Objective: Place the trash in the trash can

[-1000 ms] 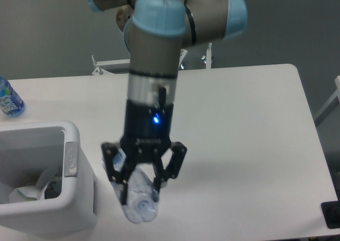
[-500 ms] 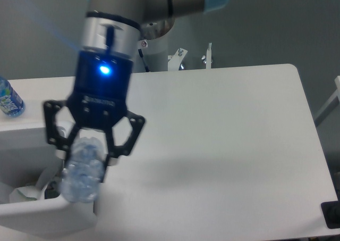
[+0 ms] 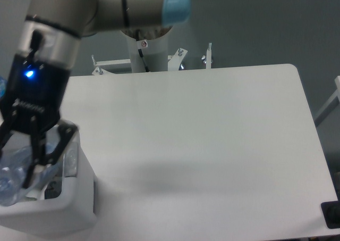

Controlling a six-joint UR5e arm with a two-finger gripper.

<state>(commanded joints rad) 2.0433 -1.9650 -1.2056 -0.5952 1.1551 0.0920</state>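
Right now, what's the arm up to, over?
Gripper shut on the plastic bottle, fingers clamped round it. Bottle held above the open trash can, not released. Nothing in the way.

— What colours am I reading at the left edge of the table [image 3: 212, 124]?

— I see the table plain white, no pattern. The trash can [image 3: 64, 214] at its front-left corner is white too, with a grey oval panel on its side.

— And what I'm holding?

— My gripper [image 3: 29, 158] is black with one small blue light glowing on its body. The bottle [image 3: 13, 172] in it is clear with a bluish tint. My arm [image 3: 106, 7] above is grey metal with a light-blue cap, and the floor behind is dull grey.
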